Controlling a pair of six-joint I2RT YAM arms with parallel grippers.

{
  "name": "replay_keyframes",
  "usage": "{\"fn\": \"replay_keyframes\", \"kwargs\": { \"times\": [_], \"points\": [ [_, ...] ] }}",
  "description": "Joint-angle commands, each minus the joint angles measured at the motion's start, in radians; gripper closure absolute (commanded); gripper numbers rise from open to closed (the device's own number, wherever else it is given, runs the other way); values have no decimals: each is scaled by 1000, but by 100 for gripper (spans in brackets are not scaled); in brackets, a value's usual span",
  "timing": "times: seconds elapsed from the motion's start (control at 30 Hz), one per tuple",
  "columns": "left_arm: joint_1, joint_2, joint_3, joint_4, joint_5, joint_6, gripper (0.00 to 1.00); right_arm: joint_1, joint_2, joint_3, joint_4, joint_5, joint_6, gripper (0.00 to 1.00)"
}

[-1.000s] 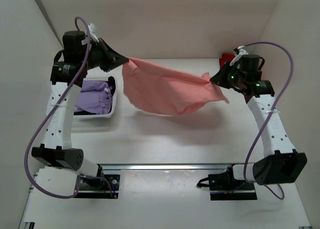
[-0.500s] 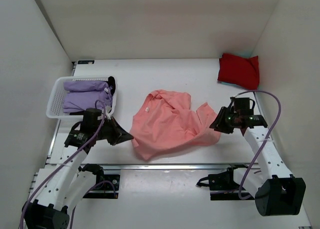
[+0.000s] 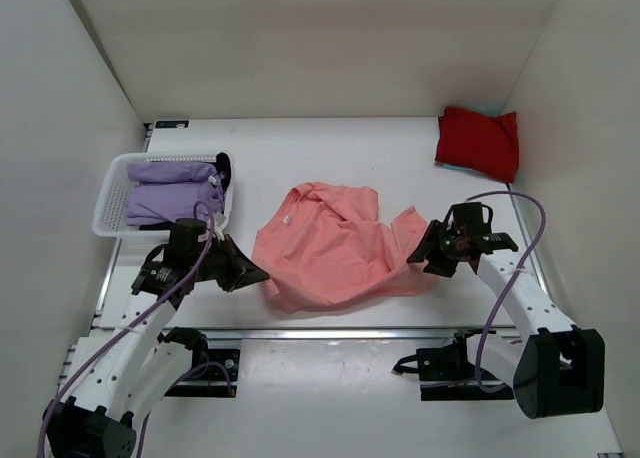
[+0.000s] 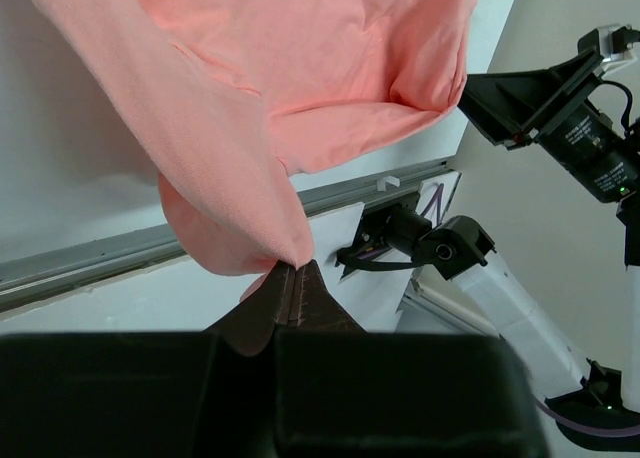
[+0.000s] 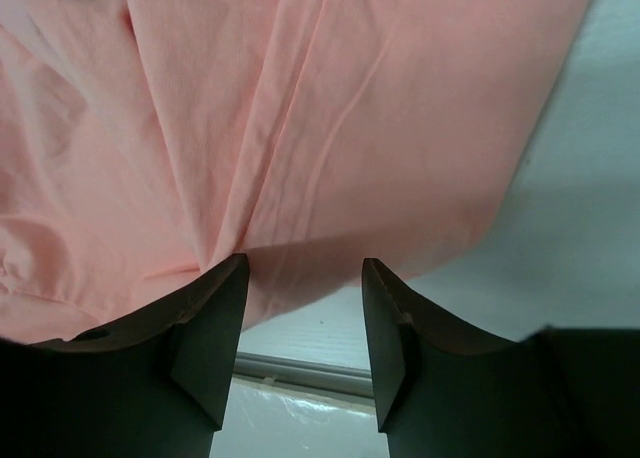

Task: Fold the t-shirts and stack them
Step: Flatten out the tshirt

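White tabletop, white walls on three sides. Salmon-pink t-shirt lies crumpled mid-tabletop, between the two arms. Left jaws: together, clamped on its near-left edge, cloth lifted there. Right jaws: apart over its right edge, cloth loose beneath. Red t-shirt folded, far right corner. Lavender-purple t-shirts in white basket, left.

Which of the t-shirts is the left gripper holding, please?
The salmon-pink t-shirt, pinched at its edge by the left gripper; the red one lies folded far right, the lavender ones sit in the basket.
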Motion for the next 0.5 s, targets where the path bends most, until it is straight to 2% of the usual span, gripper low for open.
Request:
{"fn": "replay_keyframes", "kwargs": {
  "times": [0.0, 0.47],
  "points": [
    [5, -11, 1, 5, 20, 21, 100, -10, 38, 21, 97, 12, 34, 53],
    [23, -8, -14, -5, 40, 49, 100, -29, 170, 56, 214, -26, 69, 53]
  ]
}}
